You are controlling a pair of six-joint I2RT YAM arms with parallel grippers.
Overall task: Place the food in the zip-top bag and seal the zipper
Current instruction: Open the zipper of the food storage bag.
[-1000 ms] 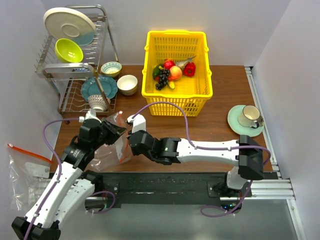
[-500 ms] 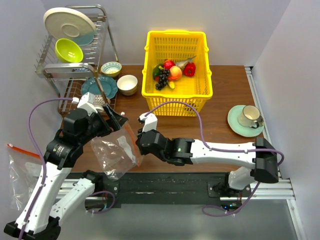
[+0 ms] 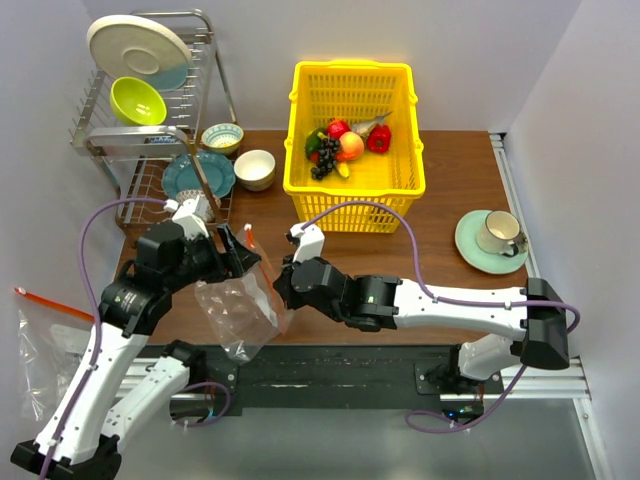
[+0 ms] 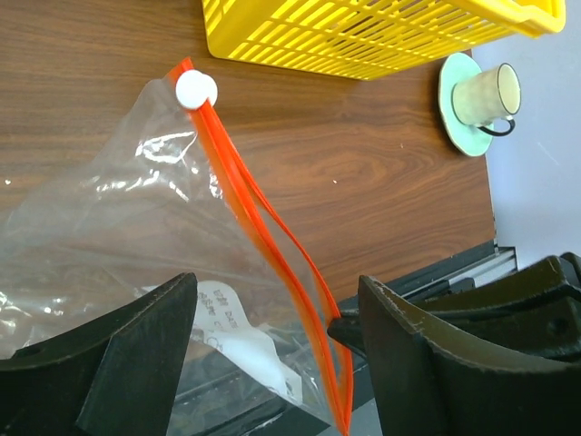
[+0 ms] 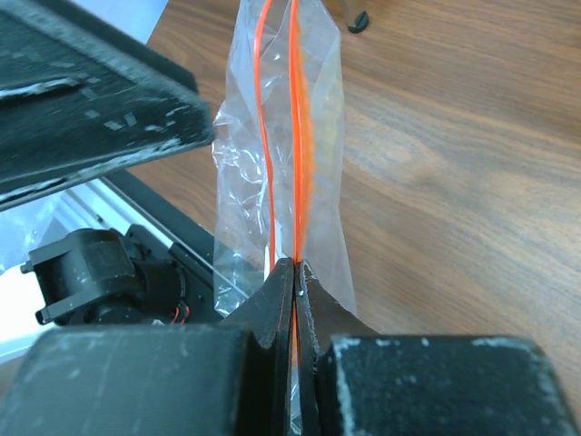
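Note:
The zip-top bag [image 3: 238, 312] hangs crinkled and empty over the table's front edge, left of centre. My right gripper [image 3: 283, 287] is shut on its red-orange zipper [image 4: 254, 209]; the right wrist view shows the jaws [image 5: 295, 265] pinching one strip while the other strip [image 5: 263, 136] stands slightly apart. The white end piece [image 4: 196, 89] sits at the far end. My left gripper [image 4: 274, 291] is open, its fingers wide on either side of the bag, not gripping. The food [image 3: 345, 143], a red apple, peach, red pepper, grapes and banana, lies in the yellow basket [image 3: 352, 205].
A dish rack [image 3: 150, 130] with plates and a green bowl stands at the back left, with two small bowls [image 3: 254, 168] beside it. A cup on a green saucer [image 3: 495, 238] sits at the right. Another flat clear bag [image 3: 45, 350] lies off the table's left edge.
The bag is still up off the table and now hangs from the right gripper. Both arms rose a little, and the left gripper stayed around the bag.

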